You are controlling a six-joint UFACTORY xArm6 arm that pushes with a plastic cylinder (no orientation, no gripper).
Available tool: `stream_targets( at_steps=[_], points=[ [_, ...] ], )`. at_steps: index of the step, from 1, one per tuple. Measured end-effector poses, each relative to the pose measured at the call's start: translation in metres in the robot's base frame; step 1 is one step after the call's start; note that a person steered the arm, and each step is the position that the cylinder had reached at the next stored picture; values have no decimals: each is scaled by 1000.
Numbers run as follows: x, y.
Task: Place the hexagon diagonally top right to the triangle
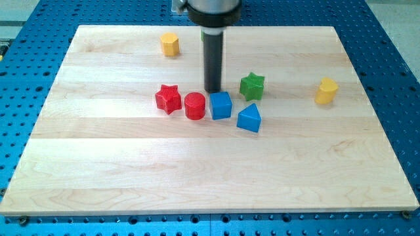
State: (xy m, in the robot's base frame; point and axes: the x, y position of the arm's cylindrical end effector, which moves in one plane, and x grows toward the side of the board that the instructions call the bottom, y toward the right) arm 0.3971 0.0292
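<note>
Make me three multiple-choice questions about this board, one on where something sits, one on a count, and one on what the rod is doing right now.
1. Where is the yellow hexagon block?
A. near the view's top, left of the rod
B. at the view's bottom right
C. beside the blue triangle block

2. How many red blocks lie on the wooden board?
A. one
B. two
C. three

3. My tip is
A. pressing on the yellow hexagon
B. just above the blue cube block, between red cylinder block and green star block
C. out of sight

Answers: 1 A, it sits near the top edge. 2 B, a red star block and the red cylinder. 3 B, the rod ends just above the blue cube, far from the hexagon.
</note>
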Motion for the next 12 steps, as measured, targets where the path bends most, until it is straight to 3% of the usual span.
stream_targets(
  at_steps=[1,2,3,4,5,6,8,9,10,11,12],
  points=[
    [1,105],
    [-3,118],
    [-4,-16],
    [-39,-168],
    [-102,-227],
    [-143,-181],
    [-75,27],
    [-90,-58],
    [-156,0],
    [-165,108],
    [-110,113]
  ],
)
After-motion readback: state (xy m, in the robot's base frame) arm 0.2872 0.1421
